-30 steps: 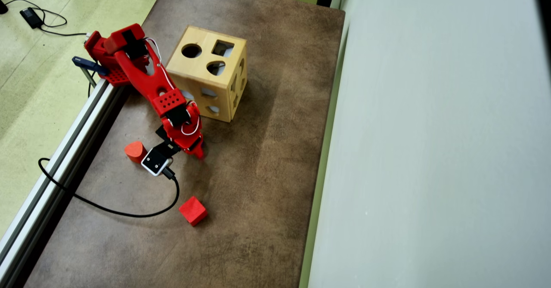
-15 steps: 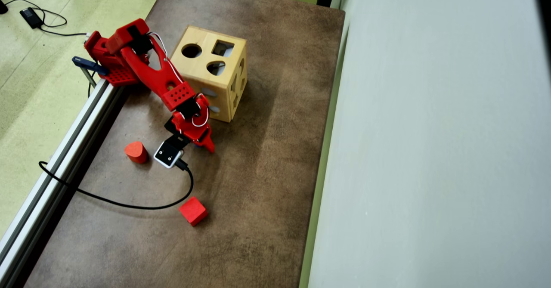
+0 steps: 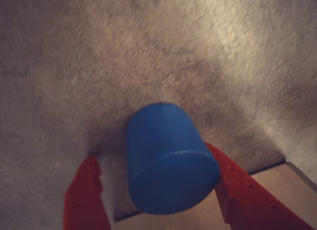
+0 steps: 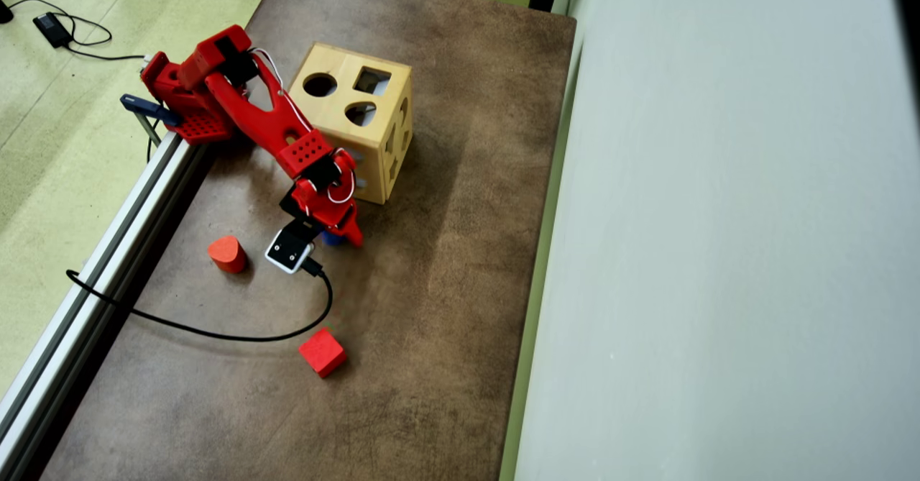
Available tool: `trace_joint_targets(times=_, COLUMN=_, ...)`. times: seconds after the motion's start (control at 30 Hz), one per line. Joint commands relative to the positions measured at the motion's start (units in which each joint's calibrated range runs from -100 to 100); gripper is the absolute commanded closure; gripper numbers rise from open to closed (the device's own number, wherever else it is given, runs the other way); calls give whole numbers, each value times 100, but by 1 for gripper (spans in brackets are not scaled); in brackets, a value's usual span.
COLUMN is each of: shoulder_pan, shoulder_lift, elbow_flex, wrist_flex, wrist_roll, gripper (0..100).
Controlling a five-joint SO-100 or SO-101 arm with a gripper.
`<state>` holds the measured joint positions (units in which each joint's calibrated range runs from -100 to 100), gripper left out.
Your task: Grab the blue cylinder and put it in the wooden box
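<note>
Close wrist view; high overhead view downward.

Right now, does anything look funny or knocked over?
Nothing is spilled or broken. The cylinder sits tilted between the gripper fingers, with a gap on the left side in the wrist view. The box stands upright.

red plastic arm point(image 4: 262, 118), white wires, perforated red tool point(image 3: 158, 190)

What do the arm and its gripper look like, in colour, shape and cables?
The arm is bright red plastic, with perforated blocks and thin white wires along it. The gripper has red fingers with small holes. A white-edged camera module trails a black cable.
</note>
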<state>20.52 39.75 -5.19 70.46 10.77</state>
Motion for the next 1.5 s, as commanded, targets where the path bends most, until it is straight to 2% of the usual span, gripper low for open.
trace_joint_targets(times=0.0, shoulder_pan=-76, shoulder_lift=-81, elbow_flex=27, wrist_flex=19, wrist_roll=-15, gripper=77)
trace_joint_targets(times=0.5, shoulder_pan=-31, shoulder_lift=-81, elbow_flex=18, wrist_flex=27, wrist_roll=-15, gripper=89)
trace_joint_targets(times=0.63, shoulder_pan=-16, shoulder_lift=-89, elbow_flex=18, wrist_flex=51, wrist_roll=-15, gripper=86)
trace_joint_targets(times=0.87, shoulder_pan=14, shoulder_lift=-89, elbow_flex=27, wrist_flex=59, wrist_roll=24, gripper=70)
trace_joint_targets(times=1.47, shoulder_pan=459, shoulder_lift=-650, elbow_flex=27, wrist_flex=308, wrist_roll=44, gripper=70)
